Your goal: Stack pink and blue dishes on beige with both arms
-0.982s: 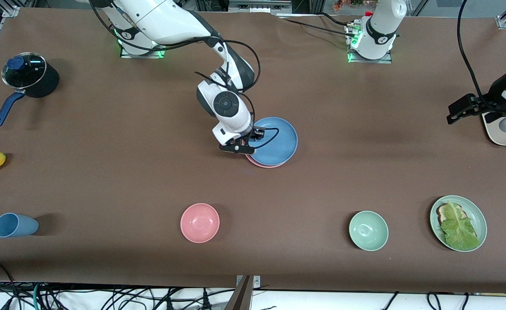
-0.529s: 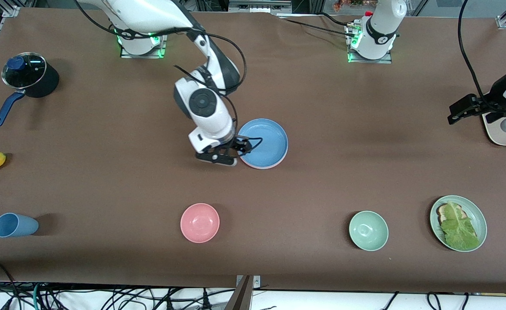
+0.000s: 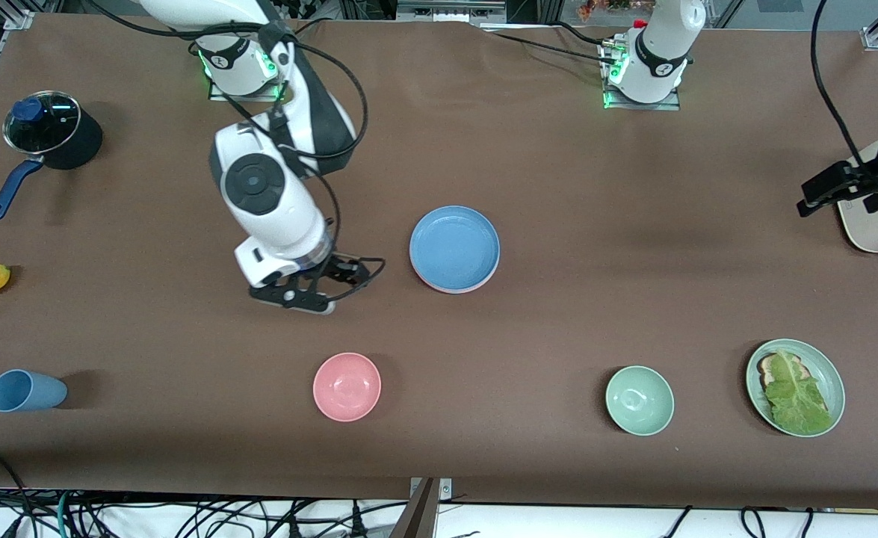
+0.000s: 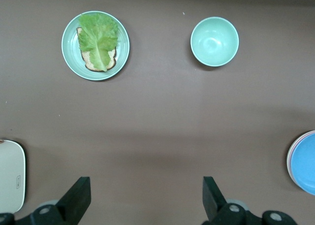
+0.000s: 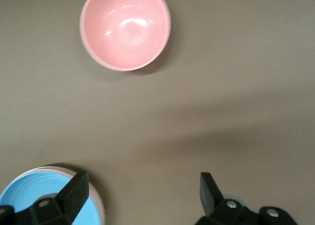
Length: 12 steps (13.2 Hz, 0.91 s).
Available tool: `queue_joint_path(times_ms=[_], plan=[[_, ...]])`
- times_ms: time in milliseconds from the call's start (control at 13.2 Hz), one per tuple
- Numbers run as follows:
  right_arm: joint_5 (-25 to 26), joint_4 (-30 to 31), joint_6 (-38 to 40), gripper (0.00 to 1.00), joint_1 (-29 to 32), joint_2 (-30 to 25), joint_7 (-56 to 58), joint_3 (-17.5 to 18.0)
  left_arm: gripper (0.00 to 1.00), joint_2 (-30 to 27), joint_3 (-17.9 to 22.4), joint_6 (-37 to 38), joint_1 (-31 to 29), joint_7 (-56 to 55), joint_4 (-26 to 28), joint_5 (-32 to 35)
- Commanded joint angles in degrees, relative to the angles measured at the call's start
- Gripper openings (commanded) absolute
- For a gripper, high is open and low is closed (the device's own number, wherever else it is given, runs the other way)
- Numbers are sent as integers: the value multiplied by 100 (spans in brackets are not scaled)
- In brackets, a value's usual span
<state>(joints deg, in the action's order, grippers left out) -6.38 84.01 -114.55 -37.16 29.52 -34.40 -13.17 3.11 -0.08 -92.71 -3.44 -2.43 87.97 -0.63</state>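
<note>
Blue plate (image 3: 453, 246) sits on pink (image 3: 459, 288). My right gripper (image 3: 311, 293) and left gripper (image 4: 142, 198) hang wide open, empty.

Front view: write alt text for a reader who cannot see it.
A blue plate sits on a pink plate at mid-table, and the right gripper hangs open over bare table beside them, toward the right arm's end. The left gripper is open over the left arm's end. Nearer the camera stand a pink bowl and a green bowl.
</note>
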Motion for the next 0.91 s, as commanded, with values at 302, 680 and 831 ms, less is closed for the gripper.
queue_joint_path(times_ms=[302,680,831], plan=[[-65,98,1670,100,-20,-1131,1268,-914,100,102,-36,60,-52,129,-184,-183],[-57,291,2050,100,15,-1747,1699,-1249,100,111,-45,60,1,129,-175,-174],[-22,440,2112,100,286,-2010,1908,-1206,100,111,-45,60,10,129,-167,-174]])
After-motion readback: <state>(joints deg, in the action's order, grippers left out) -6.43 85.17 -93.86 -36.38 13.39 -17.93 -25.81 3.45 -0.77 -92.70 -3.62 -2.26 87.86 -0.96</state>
